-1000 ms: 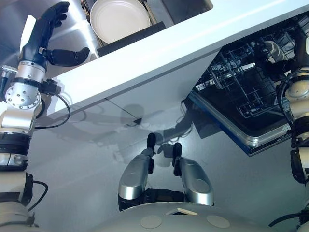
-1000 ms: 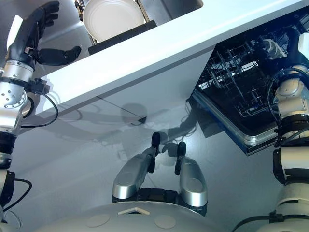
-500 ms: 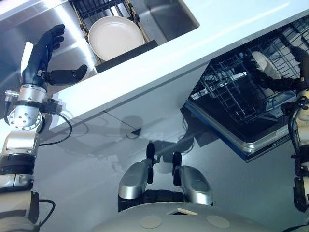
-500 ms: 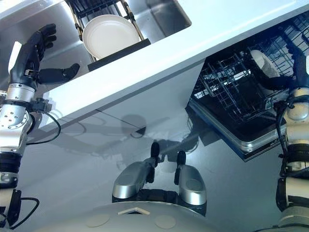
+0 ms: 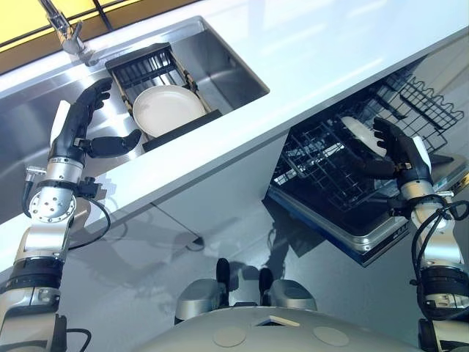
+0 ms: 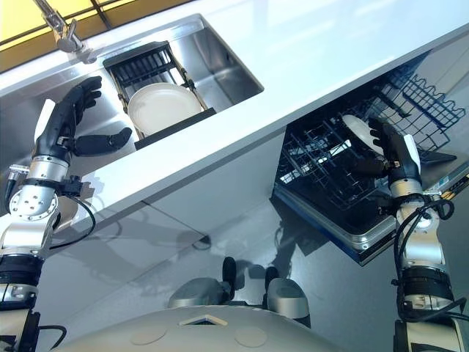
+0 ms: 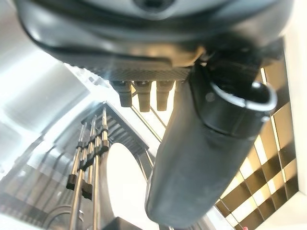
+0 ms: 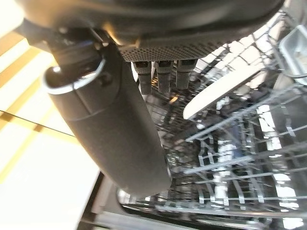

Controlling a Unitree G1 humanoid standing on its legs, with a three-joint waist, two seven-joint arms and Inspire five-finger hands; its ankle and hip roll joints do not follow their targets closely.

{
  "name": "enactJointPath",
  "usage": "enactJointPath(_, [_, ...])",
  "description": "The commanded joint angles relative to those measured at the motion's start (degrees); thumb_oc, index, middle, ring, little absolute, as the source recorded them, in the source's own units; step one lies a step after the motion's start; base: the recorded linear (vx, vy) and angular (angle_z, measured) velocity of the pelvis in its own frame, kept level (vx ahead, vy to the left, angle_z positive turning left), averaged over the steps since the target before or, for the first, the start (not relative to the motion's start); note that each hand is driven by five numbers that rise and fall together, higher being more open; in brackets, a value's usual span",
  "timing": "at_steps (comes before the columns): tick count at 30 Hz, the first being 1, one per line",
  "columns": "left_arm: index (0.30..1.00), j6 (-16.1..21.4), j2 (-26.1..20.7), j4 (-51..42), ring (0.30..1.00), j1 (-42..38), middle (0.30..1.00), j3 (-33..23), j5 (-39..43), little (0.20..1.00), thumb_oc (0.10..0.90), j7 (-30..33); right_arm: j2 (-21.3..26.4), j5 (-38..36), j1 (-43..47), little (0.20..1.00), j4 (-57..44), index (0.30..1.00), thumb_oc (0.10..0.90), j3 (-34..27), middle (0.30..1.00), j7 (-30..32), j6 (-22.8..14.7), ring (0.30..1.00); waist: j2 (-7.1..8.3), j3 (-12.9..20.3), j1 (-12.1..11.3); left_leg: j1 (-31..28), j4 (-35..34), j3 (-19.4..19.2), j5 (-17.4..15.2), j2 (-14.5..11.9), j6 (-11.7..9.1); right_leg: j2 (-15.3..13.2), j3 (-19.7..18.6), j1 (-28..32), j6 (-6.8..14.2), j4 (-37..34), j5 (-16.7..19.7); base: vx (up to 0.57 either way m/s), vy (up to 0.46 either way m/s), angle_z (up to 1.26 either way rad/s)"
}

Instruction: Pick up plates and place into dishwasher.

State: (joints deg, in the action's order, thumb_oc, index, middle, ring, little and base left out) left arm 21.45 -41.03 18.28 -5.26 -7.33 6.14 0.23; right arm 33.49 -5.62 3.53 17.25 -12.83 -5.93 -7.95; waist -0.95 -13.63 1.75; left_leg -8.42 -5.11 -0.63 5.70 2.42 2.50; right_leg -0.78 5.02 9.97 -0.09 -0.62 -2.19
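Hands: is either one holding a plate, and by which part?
Neither. The left hand is open beside the plate in the sink rack; the right hand is open beside the plate standing in the dishwasher rack.

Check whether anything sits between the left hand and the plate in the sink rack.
The rack's side rail does. The left hand hangs open beside the plate, which lies in the sink rack; only the rack's side rail lies between them.
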Motion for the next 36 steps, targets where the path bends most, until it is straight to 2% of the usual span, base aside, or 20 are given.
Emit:
enactJointPath(1, [0.900, 4.64, -1.12, -0.75, 0.900, -1.97, 0.900, -5.28, -0.91, 0.900, 0.800, 3.07, 2.24, -4.03, 1.57, 0.900, -6.06, 0.900, 0.800, -3.75, 0.900, -0.66, -7.74, 0.900, 0.03, 8.58, 0.69, -1.26, 1.40, -1.94, -7.94, 2.51, 0.98, -0.29, 1.83, -5.11, 4.10, 2.84, 0.31, -0.01, 0.040, -0.06])
enactJointPath(5, [0.900, 4.02, -0.97, 0.07, 0.900, -2.42, 0.900, -5.10, -3.25, 0.900, 0.800, 3.95, -0.06, -8.19, 0.88, 0.900, -8.14, 0.900, 0.800, -3.30, 0.900, -3.69, -7.12, 0.900, 0.01, 8.94, 1.15, -1.55, 1.33, -2.40, -8.28, 2.65, 1.28, -0.39, 1.68, -5.08, 4.19, 2.82, 0.16, 0.00, 0.036, -0.06])
enactJointPath(7, [0.900, 3.78, -1.02, 0.02, 0.900, -2.83, 0.900, -4.83, -5.08, 0.900, 0.800, 4.63, -1.68, -11.78, 0.36, 0.900, -9.72, 0.900, 0.800, -2.54, 0.900, -8.73, -6.85, 0.900, -0.16, 8.91, 1.41, -1.63, 1.28, -2.53, -8.36, 2.74, 1.42, -0.55, 1.80, -5.13, 4.25, 2.90, 0.10, 0.01, 0.049, -0.02])
enactJointPath(10, [0.900, 3.39, -1.24, -0.46, 0.900, -3.63, 0.900, -4.33, -8.08, 0.900, 0.800, 6.60, -4.37, -15.55, -0.53, 0.900, -11.90, 0.900, 0.800, -0.79, 0.900, -17.42, -3.74, 0.900, -0.50, 8.82, 1.80, -1.55, 0.97, -2.64, -8.37, 2.88, 1.64, -0.78, 1.85, -5.45, 4.24, 2.81, -0.08, 0.00, 0.063, 0.01])
enactJointPath(13, [0.900, 2.53, -2.49, -0.37, 0.900, -4.58, 0.900, -3.98, -10.46, 0.900, 0.800, 9.47, -5.16, -15.54, -1.91, 0.900, -12.74, 0.900, 0.800, 2.52, 0.900, -23.98, -2.58, 0.900, -0.81, 8.89, 2.16, -1.35, 0.77, -2.86, -8.41, 3.14, 1.95, -1.07, 1.92, -6.04, 4.29, 2.76, 0.03, -0.01, 0.063, 0.01])
enactJointPath(16, [0.900, 0.73, -4.68, -0.37, 0.900, -5.08, 0.900, -4.17, -11.32, 0.900, 0.800, 12.87, -4.99, -15.40, -3.25, 0.900, -13.07, 0.900, 0.800, 5.99, 0.900, -27.85, -1.45, 0.900, -1.14, 8.86, 2.37, -0.97, 0.81, -3.32, -8.38, 3.32, 2.14, -1.39, 1.83, -6.63, 4.40, 2.80, 0.16, -0.02, 0.061, -0.01])
enactJointPath(20, [0.900, -2.35, -7.97, 0.00, 0.900, -6.05, 0.900, -4.69, -10.92, 0.900, 0.800, 17.15, -4.71, -16.81, -4.32, 0.900, -13.49, 0.900, 0.800, 10.74, 0.900, -30.02, 2.65, 0.900, -1.69, 8.34, 2.57, -0.53, 1.33, -3.66, -8.40, 3.58, 2.49, -1.92, 1.40, -7.51, 4.56, 3.53, 0.36, 0.01, 0.077, -0.03])
enactJointPath(23, [0.900, -5.30, -10.36, 0.59, 0.900, -7.27, 0.900, -4.46, -10.59, 0.900, 0.800, 18.56, -5.26, -15.39, -5.15, 0.900, -13.33, 0.900, 0.800, 14.02, 0.900, -30.00, 3.88, 0.900, -2.27, 7.80, 2.80, -0.35, 1.89, -3.59, -8.40, 3.96, 2.67, -2.37, 0.97, -8.06, 4.77, 4.23, 0.71, 0.05, 0.104, -0.07])
enactJointPath(24, [0.900, -6.54, -11.34, 0.88, 0.900, -7.76, 0.900, -4.07, -10.78, 0.900, 0.800, 19.05, -5.01, -13.54, -5.48, 0.900, -13.22, 0.900, 0.800, 15.06, 0.900, -30.21, 3.11, 0.900, -2.45, 7.52, 2.95, -0.27, 2.18, -3.61, -8.41, 4.09, 2.68, -2.59, 0.82, -8.26, 4.90, 4.50, 0.93, 0.09, 0.136, -0.07])
enactJointPath(26, [0.900, -9.05, -13.85, 1.69, 0.900, -9.55, 0.900, -2.58, -9.70, 0.900, 0.800, 19.30, -3.72, -14.16, -6.11, 0.900, -13.82, 0.900, 0.800, 17.24, 0.900, -29.02, 5.25, 0.900, -2.96, 6.31, 3.40, -0.39, 2.62, -3.26, -8.49, 4.40, 2.81, -3.11, 0.29, -8.73, 5.26, 5.63, 1.10, 0.12, 0.157, -0.06])
enactJointPath(30, [0.900, -11.57, -17.09, 2.89, 0.900, -12.20, 0.900, -0.61, -7.65, 0.900, 0.800, 19.38, -1.83, -10.05, -7.42, 0.900, -13.29, 0.900, 0.800, 20.52, 0.900, -27.40, 2.53, 0.900, -3.58, 4.18, 3.79, 0.93, 3.44, -3.25, -8.14, 4.94, 3.22, -3.82, -0.82, -11.20, 5.92, 7.50, 2.35, 0.04, 0.124, -0.06])
enactJointPath(36, [0.900, -11.51, -21.95, 4.42, 0.900, -15.47, 0.900, 1.10, -3.12, 0.900, 0.800, 17.55, -0.33, -7.41, -9.68, 0.900, -13.42, 0.900, 0.800, 23.46, 0.900, -23.51, 0.44, 0.900, -3.65, 0.90, 3.64, 4.39, 6.62, -3.83, -8.27, 5.55, 3.71, -4.30, -2.39, -14.88, 6.39, 9.49, 4.14, 0.00, 0.065, -0.09])
